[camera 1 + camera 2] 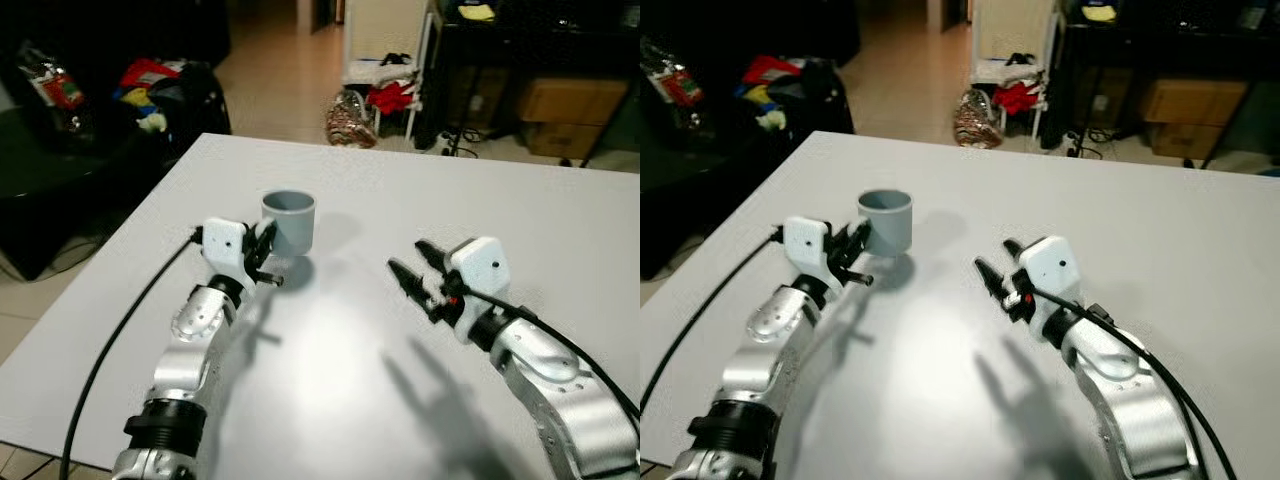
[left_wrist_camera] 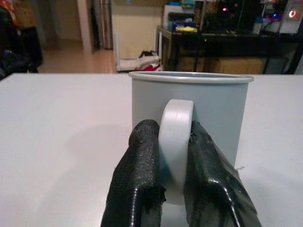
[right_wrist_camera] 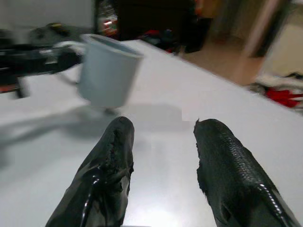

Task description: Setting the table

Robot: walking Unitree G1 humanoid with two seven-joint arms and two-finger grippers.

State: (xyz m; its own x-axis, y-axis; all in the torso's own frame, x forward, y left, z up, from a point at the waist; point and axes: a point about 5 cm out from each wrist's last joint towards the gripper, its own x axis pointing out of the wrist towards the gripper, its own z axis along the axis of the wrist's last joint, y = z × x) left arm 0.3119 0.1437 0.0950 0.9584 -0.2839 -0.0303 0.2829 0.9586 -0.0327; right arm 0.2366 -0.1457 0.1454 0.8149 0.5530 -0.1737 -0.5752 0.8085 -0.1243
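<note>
A grey mug (image 1: 289, 220) is upright near the middle of the white table (image 1: 400, 190). My left gripper (image 1: 265, 246) is shut on its handle (image 2: 176, 137), one black finger on each side of the loop. In the right wrist view the mug (image 3: 106, 71) seems to hang just above its shadow; whether it touches the table is unclear. My right gripper (image 1: 407, 256) hovers open over bare tabletop a short way to the mug's right, its fingers (image 3: 111, 156) pointing toward it with nothing between them.
The table's left edge (image 1: 110, 270) and far edge (image 1: 420, 152) drop to a tiled floor. Beyond are a dark sofa with clutter (image 1: 150, 85), a patterned bag (image 1: 352, 120) and cardboard boxes (image 1: 565, 110). A black cable (image 1: 120, 330) runs along my left arm.
</note>
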